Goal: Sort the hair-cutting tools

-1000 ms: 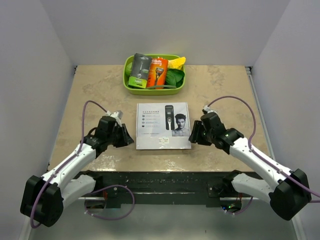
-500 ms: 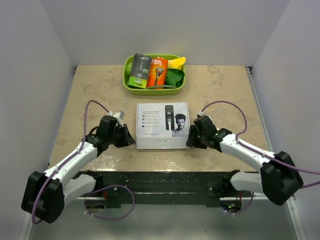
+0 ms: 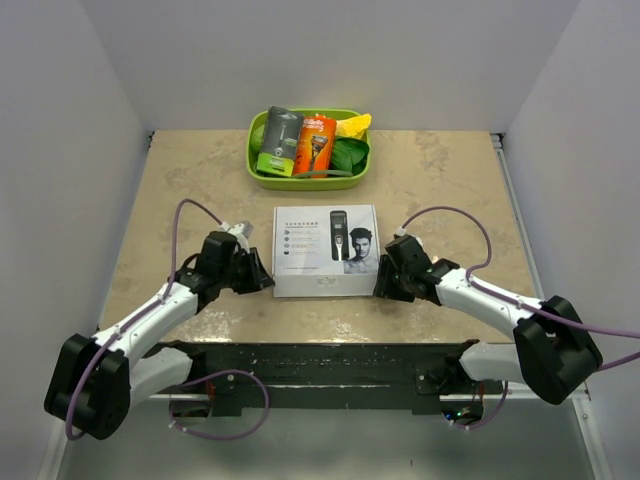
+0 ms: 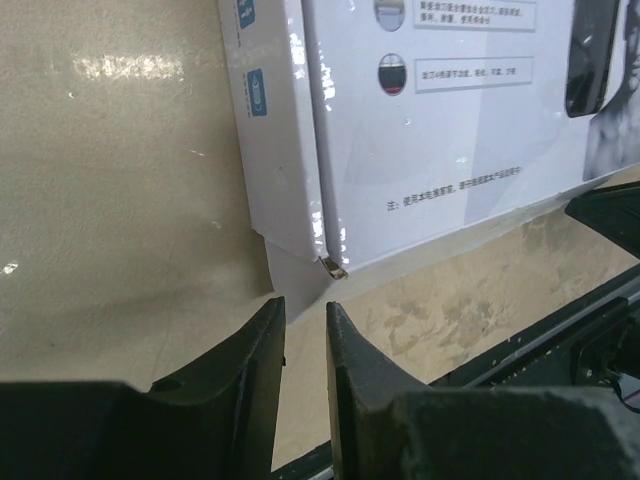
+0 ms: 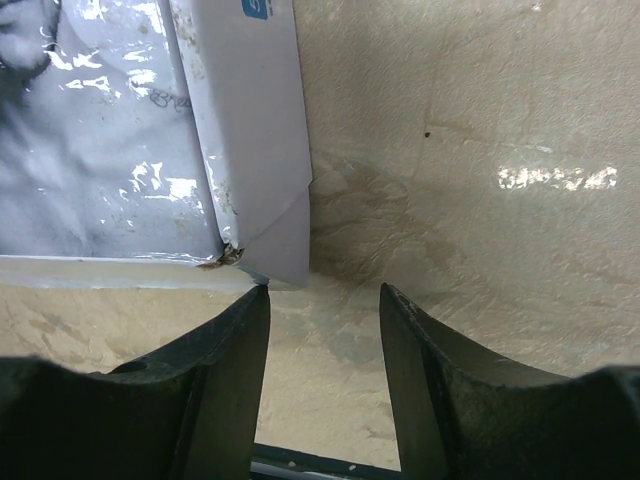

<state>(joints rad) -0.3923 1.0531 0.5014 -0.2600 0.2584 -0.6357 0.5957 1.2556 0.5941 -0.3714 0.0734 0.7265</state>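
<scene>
Top external: clipper box (image 3: 326, 251) between left jaws, right jaws.

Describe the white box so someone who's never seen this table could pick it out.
On the tan table, nearer the arms than the green tray at the far edge, a flat white box lies in the middle between the left gripper and the right gripper. Unlike the orange package and grey-and-green package in the tray, its top shows a printed black clipper and a man's face.
</scene>
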